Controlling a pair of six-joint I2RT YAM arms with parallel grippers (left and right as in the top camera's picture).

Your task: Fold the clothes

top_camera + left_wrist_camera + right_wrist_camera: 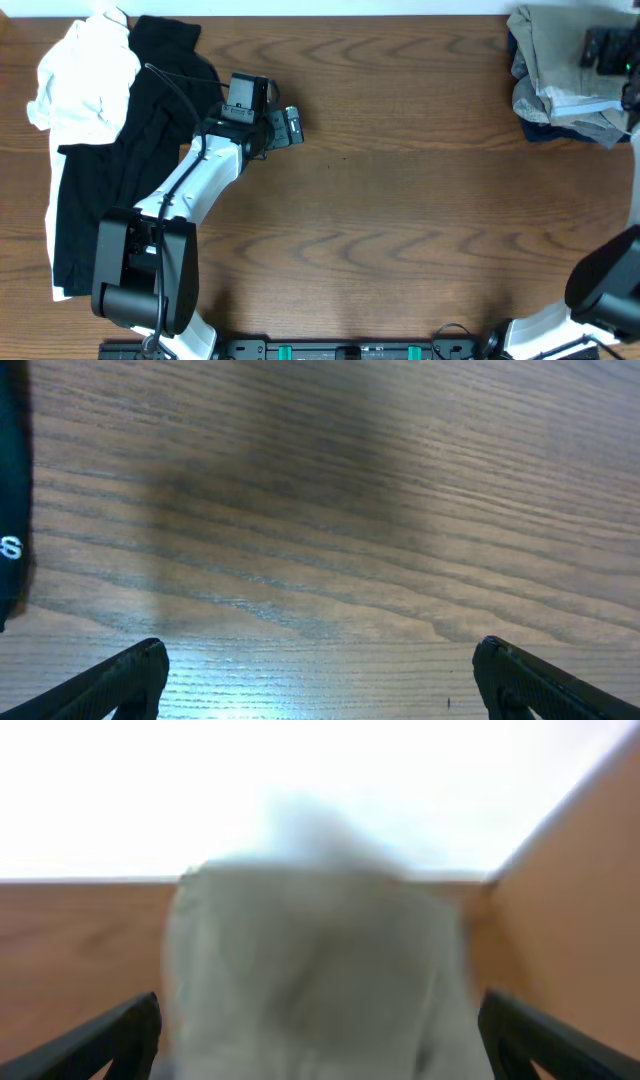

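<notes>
Left gripper [320,652] hangs spread wide, empty, over the brown wooden table [400,510]. I see the right gripper [320,1012] equally wide, empty, above crumpled khaki-beige cloth trousers [310,960].

Left arm: white-and-black jointed left arm [205,165], reaching from the near edge of the brown wooden table [420,210] toward its middle.
Left gripper: black two-finger left gripper [290,125], fingers [130,670] spread wide.
Right gripper: black two-finger right gripper [612,48], at the table's far right corner, fingers [120,1030] spread wide.
</notes>
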